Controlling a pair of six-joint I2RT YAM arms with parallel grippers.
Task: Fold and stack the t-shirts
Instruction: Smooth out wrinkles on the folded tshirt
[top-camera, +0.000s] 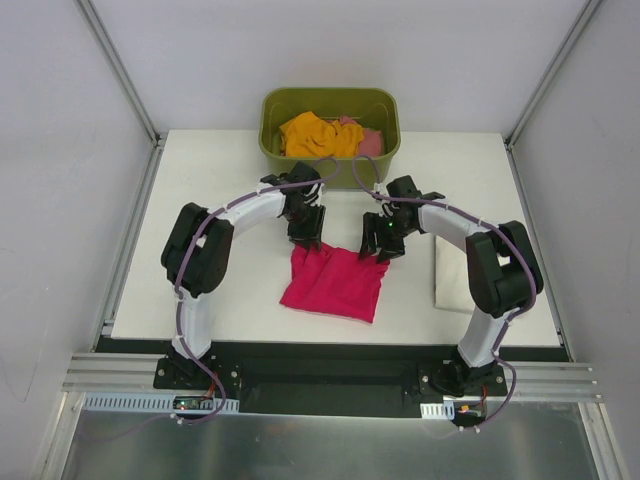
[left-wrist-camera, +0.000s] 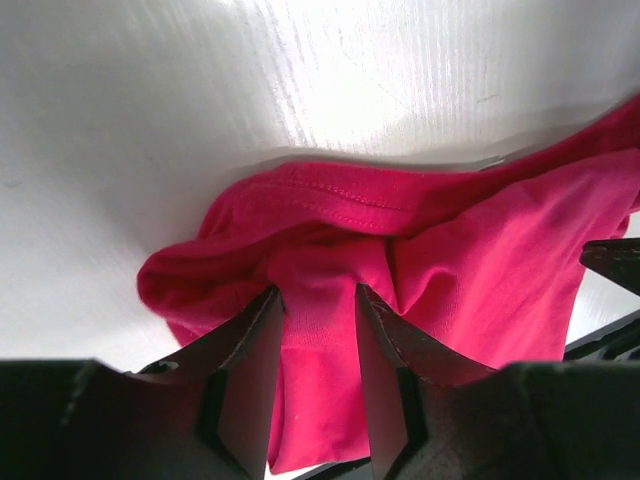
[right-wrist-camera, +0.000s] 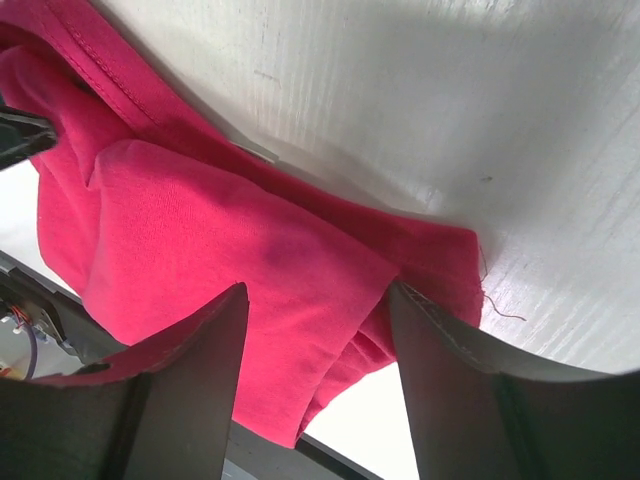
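A crimson-pink t-shirt (top-camera: 335, 283) lies folded in a rough square on the white table, mid-front. My left gripper (top-camera: 306, 238) is down at its far left corner. Its fingers stand apart in the left wrist view, open, with a bunched ridge of the crimson cloth (left-wrist-camera: 330, 330) between them. My right gripper (top-camera: 378, 245) is at the far right corner, open wide, and straddles the folded edge of the shirt (right-wrist-camera: 230, 250). A cream-white t-shirt (top-camera: 450, 275) lies folded at the right, partly under the right arm. An orange t-shirt (top-camera: 318, 135) and a salmon-pink one (top-camera: 370, 140) lie crumpled in the tub.
The olive-green tub (top-camera: 270, 140) stands at the table's far edge, centre. Both arms arch inward over the middle of the table (top-camera: 200, 180). Metal frame posts rise at the back corners.
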